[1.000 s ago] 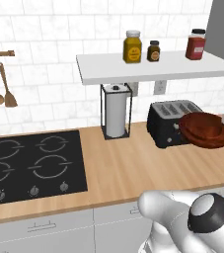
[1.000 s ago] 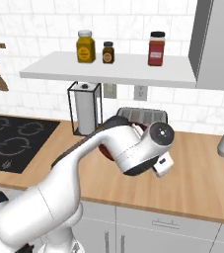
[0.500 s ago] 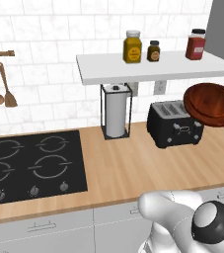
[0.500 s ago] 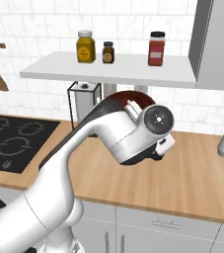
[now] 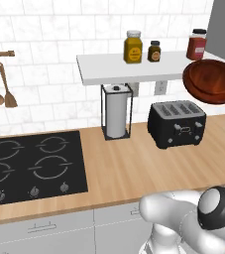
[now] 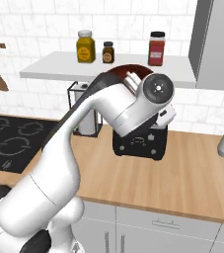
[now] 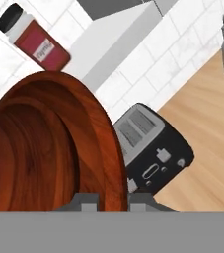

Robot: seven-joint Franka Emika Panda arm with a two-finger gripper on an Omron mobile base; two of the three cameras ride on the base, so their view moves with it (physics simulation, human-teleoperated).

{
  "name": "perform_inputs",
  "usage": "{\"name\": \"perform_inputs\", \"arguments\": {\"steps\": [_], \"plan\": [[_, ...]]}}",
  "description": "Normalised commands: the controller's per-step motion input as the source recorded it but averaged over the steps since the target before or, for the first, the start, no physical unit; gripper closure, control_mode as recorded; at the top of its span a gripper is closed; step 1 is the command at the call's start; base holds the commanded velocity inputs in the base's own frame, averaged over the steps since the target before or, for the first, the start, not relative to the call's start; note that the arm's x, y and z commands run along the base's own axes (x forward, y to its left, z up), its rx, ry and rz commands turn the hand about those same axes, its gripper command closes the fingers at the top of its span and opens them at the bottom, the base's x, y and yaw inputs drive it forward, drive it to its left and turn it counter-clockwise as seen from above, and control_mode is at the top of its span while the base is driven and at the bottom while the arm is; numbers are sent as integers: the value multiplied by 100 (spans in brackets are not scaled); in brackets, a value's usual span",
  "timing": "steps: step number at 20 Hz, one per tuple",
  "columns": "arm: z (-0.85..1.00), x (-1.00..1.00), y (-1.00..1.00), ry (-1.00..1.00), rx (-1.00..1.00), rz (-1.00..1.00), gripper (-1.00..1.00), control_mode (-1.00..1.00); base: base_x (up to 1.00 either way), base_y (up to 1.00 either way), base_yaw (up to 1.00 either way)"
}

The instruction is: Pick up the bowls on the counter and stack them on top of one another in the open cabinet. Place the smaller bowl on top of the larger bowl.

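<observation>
My gripper is shut on the rim of the larger bowl, a wide, glossy reddish-brown wooden bowl. One finger sits inside the rim and one outside. The bowl hangs tilted in the air above the black toaster, level with the right end of the open cabinet, a plain white shelf. In the right base view my arm covers most of the bowl, and the gripper sits at its edge. The light wooden counter lies below. The smaller bowl sits inside the larger one.
On the shelf stand a red jar, a small dark jar and a yellow jar. A paper-towel holder stands left of the toaster, and the black hob further left. A grey cabinet borders the shelf's right end.
The bowl has risen in my grip from beside the toaster on the counter up to shelf height. The gripper has stayed shut on it.
</observation>
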Motion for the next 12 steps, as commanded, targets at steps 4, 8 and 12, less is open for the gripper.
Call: {"name": "perform_inputs", "arguments": {"steps": [4, 8, 12], "plan": [[24, 79, 1, -3, 2, -5, 100, -100, 0, 0, 0], [36, 73, 0, 0, 11, -8, 100, -100, 0, 0, 0], [42, 65, 0, 1, 17, -8, 100, -100, 0, 0, 0]]}}
